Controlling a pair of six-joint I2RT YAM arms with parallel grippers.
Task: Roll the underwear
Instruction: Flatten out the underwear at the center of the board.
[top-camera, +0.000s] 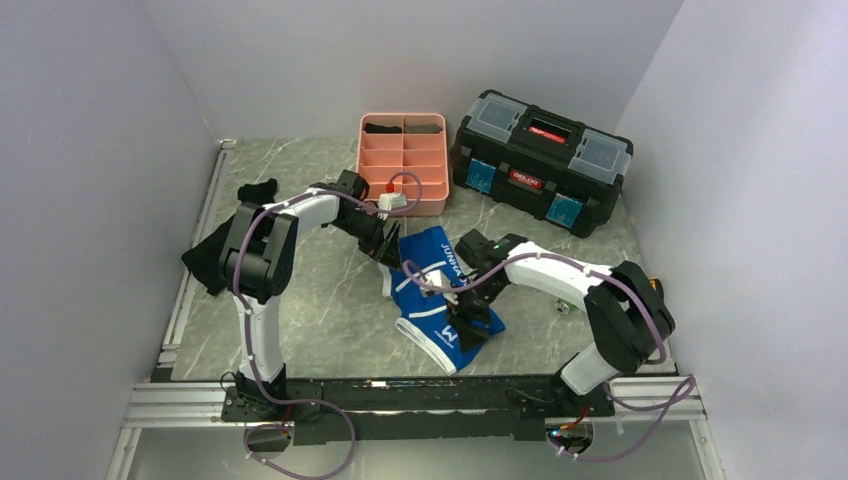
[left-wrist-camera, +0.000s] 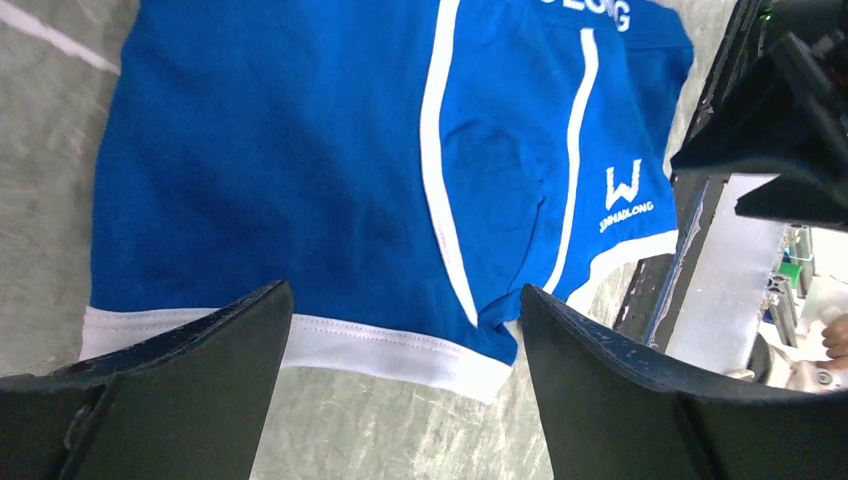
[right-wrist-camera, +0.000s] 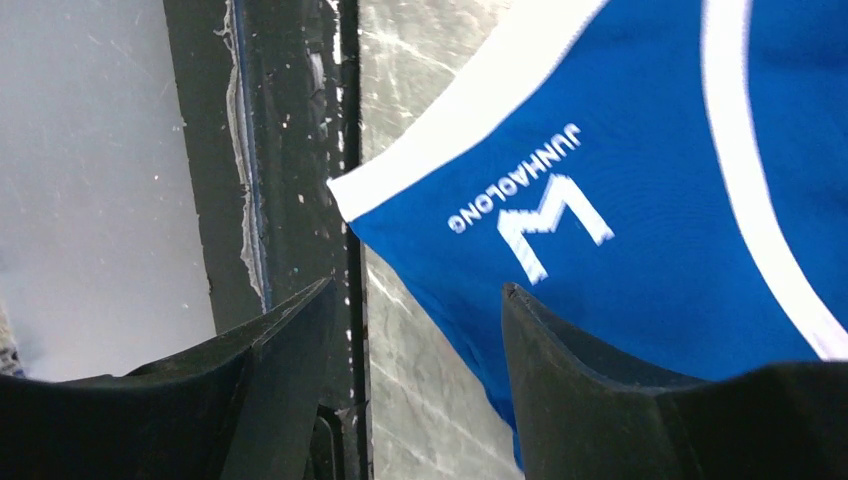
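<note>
Top view first: the underwear (top-camera: 425, 310) lies flat mid-tabletop, slanting from near the pink tray (top-camera: 402, 208) down toward the front rail (top-camera: 420, 385). It is bright blue knit with white bands. The left gripper (top-camera: 390, 250) sits at its far-left edge and the right gripper (top-camera: 472, 325) over its near-right part. There is bare marbled tabletop (top-camera: 320, 310) to the left of the garment. A crumpled black cloth (top-camera: 205, 260) sits at the left border, and a hard black toolbox (top-camera: 540, 160) is at the back right, well apart. The tray is rigid, split into compartments, with dark fabric in the two at the back.

Left wrist view: the left gripper (left-wrist-camera: 402, 295) has its jaws spread wide with nothing in them, the matte black fingers (left-wrist-camera: 200, 350) hanging above the white hem. The underwear (left-wrist-camera: 300, 150) looks smooth with only faint creases, and two white piping lines run down it. There's grey veined tabletop (left-wrist-camera: 50, 120) on the left.

Right wrist view: the right gripper (right-wrist-camera: 417, 290) has a clear gap between its jaws and is gripping nothing. One finger is above the scuffed black front rail (right-wrist-camera: 290, 150), the other above blue cloth. The underwear (right-wrist-camera: 650, 200) corner, white-edged with a white W logo, lies just beside that rail on a glossy strip of tabletop (right-wrist-camera: 420, 80).
</note>
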